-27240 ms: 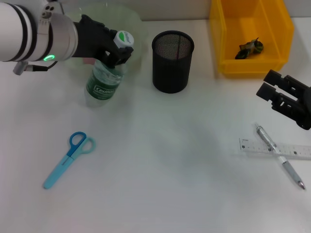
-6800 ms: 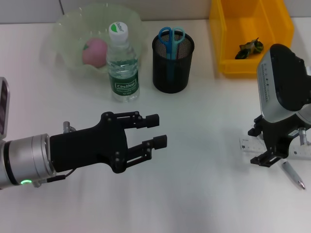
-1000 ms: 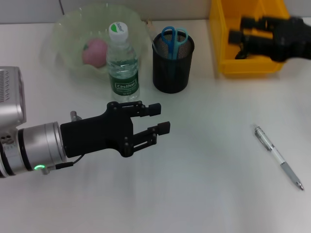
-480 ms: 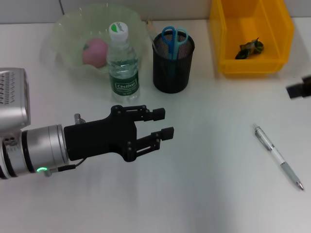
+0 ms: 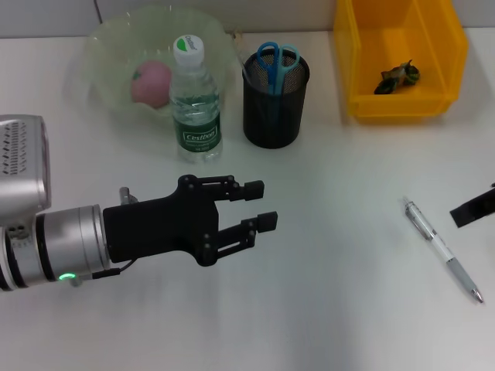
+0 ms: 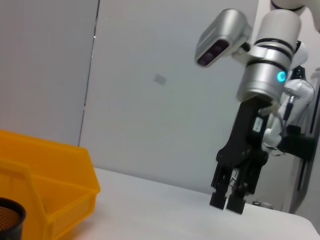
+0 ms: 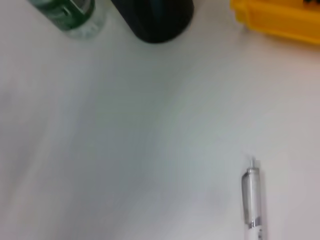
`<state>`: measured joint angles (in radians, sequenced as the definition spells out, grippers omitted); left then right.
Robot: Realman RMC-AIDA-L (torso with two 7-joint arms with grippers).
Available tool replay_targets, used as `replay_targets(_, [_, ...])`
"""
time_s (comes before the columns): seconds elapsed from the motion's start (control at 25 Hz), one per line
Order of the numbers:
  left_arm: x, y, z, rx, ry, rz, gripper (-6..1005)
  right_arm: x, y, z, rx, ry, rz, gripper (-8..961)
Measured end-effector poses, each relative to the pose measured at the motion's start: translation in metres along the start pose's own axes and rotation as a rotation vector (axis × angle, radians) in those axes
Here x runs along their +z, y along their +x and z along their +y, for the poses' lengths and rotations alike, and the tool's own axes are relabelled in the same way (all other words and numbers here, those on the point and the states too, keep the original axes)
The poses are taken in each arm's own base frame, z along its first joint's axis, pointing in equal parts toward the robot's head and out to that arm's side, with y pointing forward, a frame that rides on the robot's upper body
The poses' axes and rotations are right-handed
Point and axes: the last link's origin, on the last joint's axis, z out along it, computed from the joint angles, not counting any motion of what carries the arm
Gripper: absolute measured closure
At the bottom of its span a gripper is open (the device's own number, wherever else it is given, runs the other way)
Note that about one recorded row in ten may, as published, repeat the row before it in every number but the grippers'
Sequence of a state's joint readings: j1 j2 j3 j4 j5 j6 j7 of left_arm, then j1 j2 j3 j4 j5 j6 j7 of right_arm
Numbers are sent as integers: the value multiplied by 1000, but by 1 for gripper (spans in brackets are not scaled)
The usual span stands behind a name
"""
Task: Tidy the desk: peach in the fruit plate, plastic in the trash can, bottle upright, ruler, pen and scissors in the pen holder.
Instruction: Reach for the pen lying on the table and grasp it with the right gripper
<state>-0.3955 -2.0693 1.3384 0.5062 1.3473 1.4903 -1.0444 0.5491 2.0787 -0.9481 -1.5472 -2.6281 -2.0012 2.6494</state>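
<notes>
Your left tool (image 5: 258, 205) hovers over the desk (image 5: 325, 294), fingers parted, holding nothing. Your right tool (image 6: 231, 201) hangs near the pen (image 5: 442, 249) — fingers partly open, empty. The pen lies on the desk's right side, well apart from the pen holder (image 5: 272, 104), where the scissors (image 5: 273, 60) stand.

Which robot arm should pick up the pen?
Probably the right. The pen lies on the desk's right side, next to the right gripper at that edge. The left gripper hovers open mid-desk, farther away.
</notes>
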Motion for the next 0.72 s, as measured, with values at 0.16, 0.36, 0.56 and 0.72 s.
replay_targets(0.16, [1, -2, 1, 16, -6, -9, 542, 17, -6, -2, 7, 47, 45, 378])
replay_targets(0.36, [1, -2, 1, 19, -8, -13, 543, 30, -18, -5, -8, 115, 107, 378])
replay_targets(0.56, [1, -4, 2, 9, -7, -15, 544, 40, -28, -5, -22, 133, 129, 378])
replay_targets(0.72, [1, -6, 3, 4, -7, -16, 542, 57, -34, -4, -51, 139, 147, 379])
